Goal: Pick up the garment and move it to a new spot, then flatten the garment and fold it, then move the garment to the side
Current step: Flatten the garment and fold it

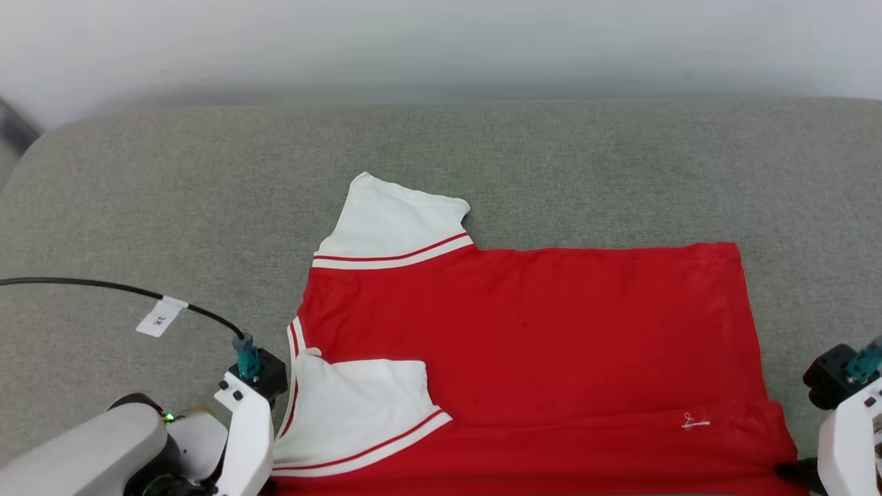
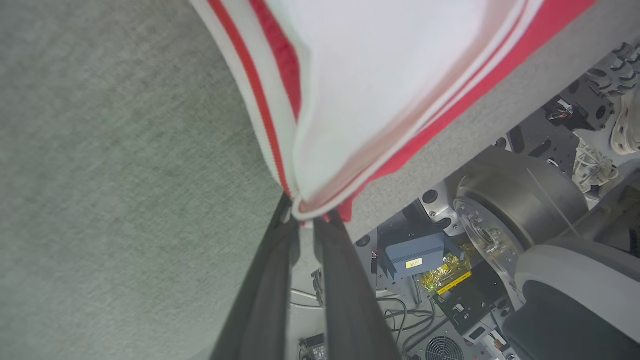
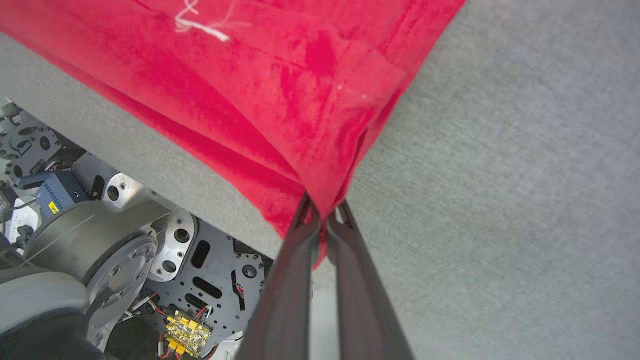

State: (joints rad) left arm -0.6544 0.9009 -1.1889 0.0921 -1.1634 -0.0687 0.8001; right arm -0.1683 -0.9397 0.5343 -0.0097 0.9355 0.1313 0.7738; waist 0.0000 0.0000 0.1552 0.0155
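Nearest, item one: robot base [image 2: 500,225], with metal plates, wiring and a blue box [image 2: 412,252], sat below the near edge of the grey upholstered surface [image 1: 172,193].

Item two: left gripper [image 2: 307,216]. Its fingers were pressed together on the garment [image 1: 537,331] at its near left corner, pinching the striped trim beside the white sleeve.

Item three: right gripper [image 3: 325,212]. Its fingers were closed on the near right corner, pinching bunched red hem.

Item four: the garment lay across the surface, its near edge held up off it by both grippers, collar end left, hem right. A small white stitched mark [image 1: 696,421] showed close to the near right corner. The near sleeve [image 1: 358,406] lay over the red body. The far sleeve [image 1: 396,220] was spread flat, pointing away.

Item five: black cable [image 1: 103,286] with a white tag [image 1: 160,315] ran left of the garment to the left wrist.

Farthest: pale wall [image 1: 441,41] stood beyond the surface.
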